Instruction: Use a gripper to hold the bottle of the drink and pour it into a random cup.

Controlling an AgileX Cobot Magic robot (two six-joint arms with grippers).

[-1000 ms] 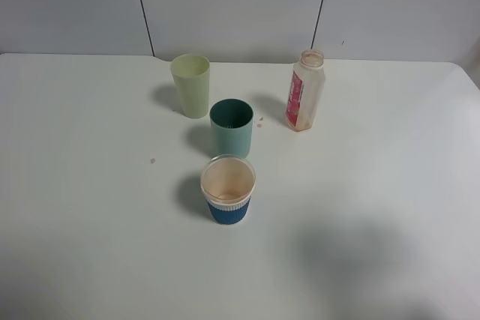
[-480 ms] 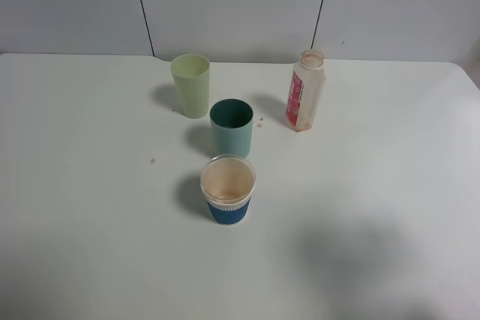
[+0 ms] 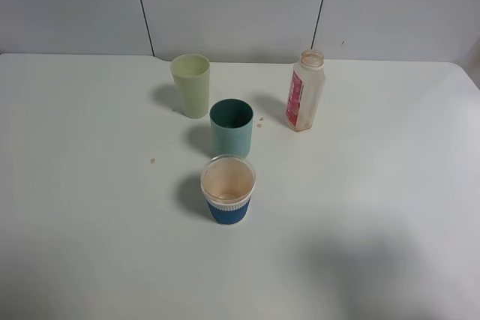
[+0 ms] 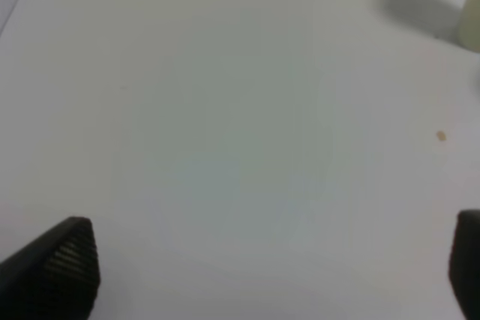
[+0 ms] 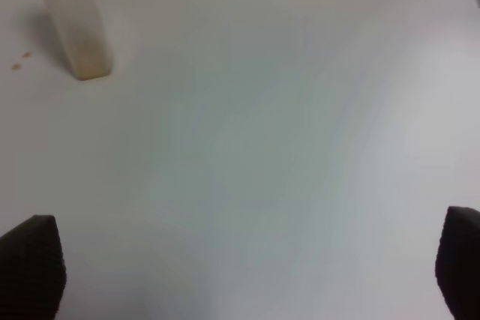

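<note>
Both claws, left and right, gape empty, so the bottle stands ungrasped behind-right of the teal cup.

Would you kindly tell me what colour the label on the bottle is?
Pink-red, on the clear bottle of the drink; it shows best in the exterior high view.

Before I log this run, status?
Both grippers open, empty. Bottle upright, untouched, right of teal cup. Nothing blocking the bottle.
</note>
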